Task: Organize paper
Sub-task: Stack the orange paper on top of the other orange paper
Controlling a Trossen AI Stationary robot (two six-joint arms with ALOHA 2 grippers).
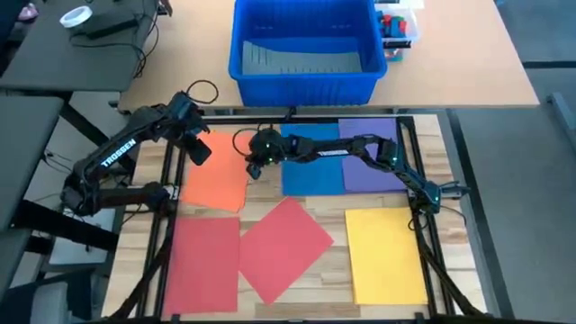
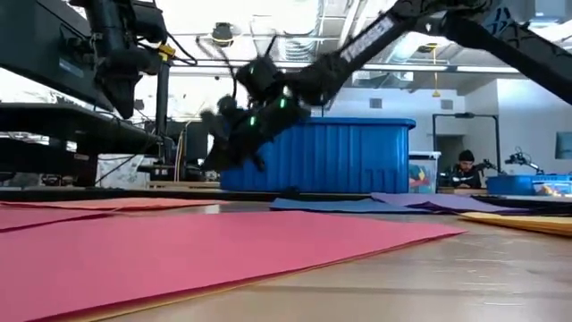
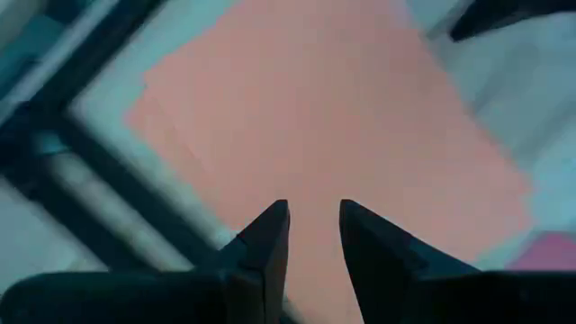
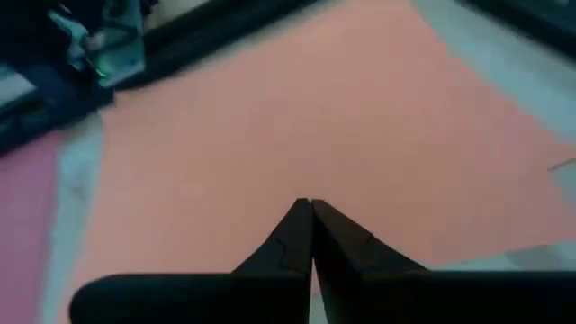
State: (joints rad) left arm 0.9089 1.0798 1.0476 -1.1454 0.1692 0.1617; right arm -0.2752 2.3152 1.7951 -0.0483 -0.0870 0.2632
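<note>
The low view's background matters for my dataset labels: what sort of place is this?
Probably a robotics lab or workshop: a person sits at a bench behind the table, exposed ducting runs overhead, and a big blue bin stands beyond the coloured paper.

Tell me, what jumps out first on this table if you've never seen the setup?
Bright sheets of paper cover the table: an orange sheet at the left, blue and purple beside it, yellow at the near right, and two red ones in front, one turned askew. Both dark arms meet over the orange sheet, the left gripper slightly open, the right gripper shut. A big blue bin stands behind.
</note>
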